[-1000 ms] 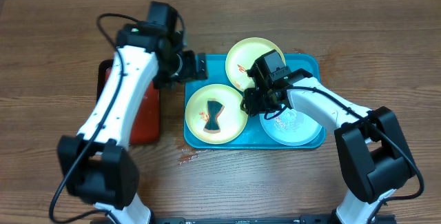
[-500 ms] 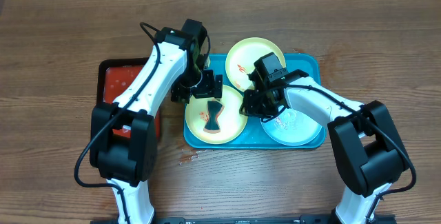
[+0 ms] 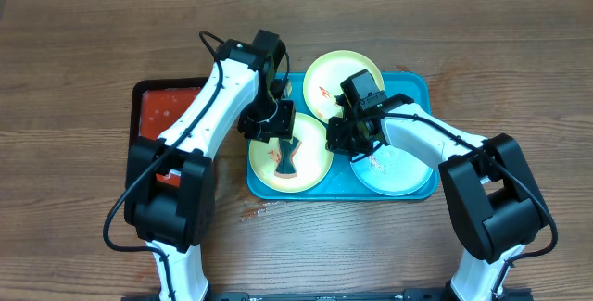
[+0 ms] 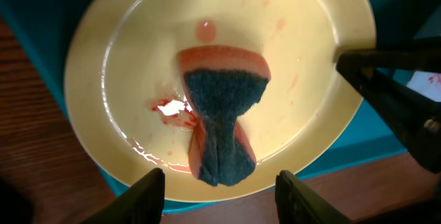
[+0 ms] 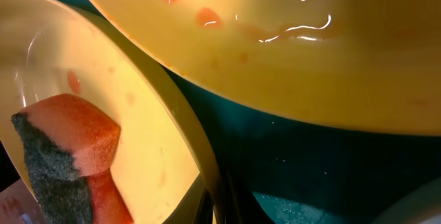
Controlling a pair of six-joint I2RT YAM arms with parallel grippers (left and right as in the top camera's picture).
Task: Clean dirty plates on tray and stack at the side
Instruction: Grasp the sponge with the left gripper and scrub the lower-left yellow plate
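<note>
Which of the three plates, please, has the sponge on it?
The front yellow plate, under the left gripper; the rear yellow plate and blue plate hold none.

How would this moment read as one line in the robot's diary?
left gripper: open above orange, dark-faced sponge lying on front yellow-green round plastic plate | right gripper: at that plate's rim, grip unclear | plate: red-smeared

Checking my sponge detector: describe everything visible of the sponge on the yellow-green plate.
The sponge is hourglass-shaped, orange-red foam with a dark blue-grey scouring layer mostly facing up. It lies on the wet yellow-green plate, beside a red smear, touching nothing else. The open left pincer hangs above it, not gripping it.
</note>
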